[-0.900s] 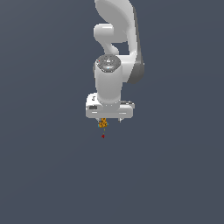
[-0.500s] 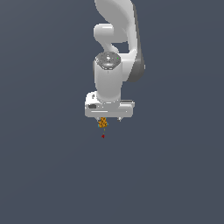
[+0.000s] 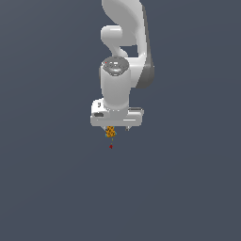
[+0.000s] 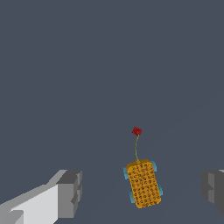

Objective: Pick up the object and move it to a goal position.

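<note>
The object (image 3: pixel 110 132) is a small orange-yellow speckled lump right under the white gripper (image 3: pixel 113 128) in the exterior view. In the wrist view the object (image 4: pixel 143 183) is an orange block with bluish corners. It lies between the two grey fingers (image 4: pixel 70 192), which stand wide apart and do not touch it. The gripper (image 4: pixel 142 190) is open. The end of the object's string, a tiny red dot (image 3: pixel 111 146), is just below the object in the exterior view. In the wrist view the dot (image 4: pixel 137 131) is a short way beyond the object, joined to it by a thin line.
A plain dark grey-blue surface (image 3: pixel 188 188) fills both views. The white arm (image 3: pixel 123 42) rises above the gripper. No other objects show.
Almost nothing: the wrist has shifted very slightly above the object. The object and the red dot stay where they were.
</note>
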`<state>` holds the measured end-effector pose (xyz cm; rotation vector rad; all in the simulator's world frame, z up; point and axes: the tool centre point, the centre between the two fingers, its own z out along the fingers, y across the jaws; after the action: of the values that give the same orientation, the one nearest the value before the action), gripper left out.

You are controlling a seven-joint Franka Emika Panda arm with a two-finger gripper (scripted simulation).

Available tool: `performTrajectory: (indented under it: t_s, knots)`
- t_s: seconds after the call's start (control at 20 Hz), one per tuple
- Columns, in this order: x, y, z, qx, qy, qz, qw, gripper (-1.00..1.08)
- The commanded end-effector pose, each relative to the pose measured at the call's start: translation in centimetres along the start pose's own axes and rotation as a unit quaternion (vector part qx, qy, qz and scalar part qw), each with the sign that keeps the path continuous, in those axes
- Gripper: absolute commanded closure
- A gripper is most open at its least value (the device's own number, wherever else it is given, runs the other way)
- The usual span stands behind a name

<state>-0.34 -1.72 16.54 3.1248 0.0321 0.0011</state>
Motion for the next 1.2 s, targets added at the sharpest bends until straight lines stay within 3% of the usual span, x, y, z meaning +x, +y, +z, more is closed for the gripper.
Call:
performTrajectory:
  t_s: [0.0, 0.7, 1.15]
  knots:
    - [-0.3, 0.3, 0.7, 0.000, 0.000, -0.008, 1.0000, -0.92]
    - [-4.6, 2.8, 8.1, 0.006, 0.000, -0.098, 0.9952, -0.92]
    - [-6.1, 3.3, 10.0, 0.008, 0.001, -0.124, 0.9923, -0.92]
